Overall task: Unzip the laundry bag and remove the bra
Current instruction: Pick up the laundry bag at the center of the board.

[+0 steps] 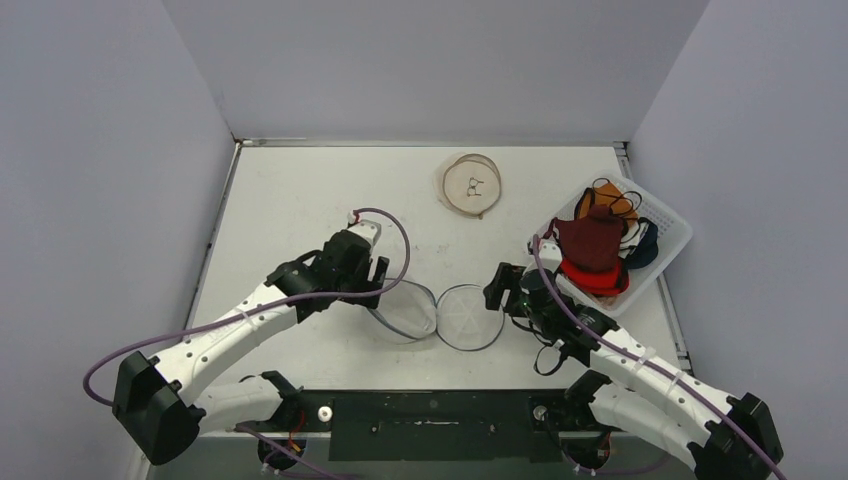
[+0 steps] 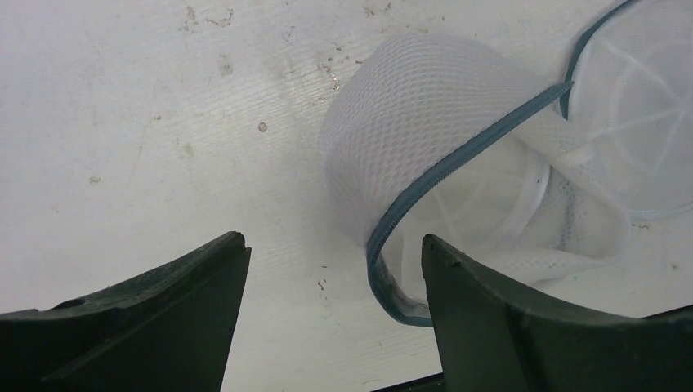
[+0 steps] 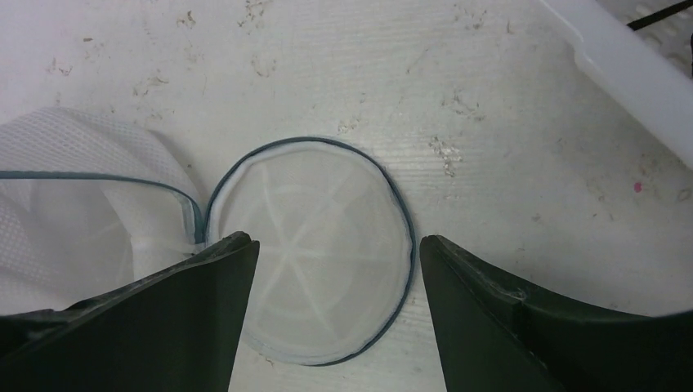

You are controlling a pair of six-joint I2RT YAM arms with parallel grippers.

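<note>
Top view: laundry bag (image 1: 437, 315) unzipped mid-table, between the arms. Two round halves splayed side by side, long axis left-right. Looks emptied. Dark red bra (image 1: 592, 240) tops basket (image 1: 672, 232), well apart.

Left wrist: left gripper (image 2: 333, 241) spread, empty, right finger just beside pouch rim (image 2: 458, 159).

Right wrist: right gripper (image 3: 335, 241) spread above flat lid half (image 3: 327, 204), gripping nothing.
</note>
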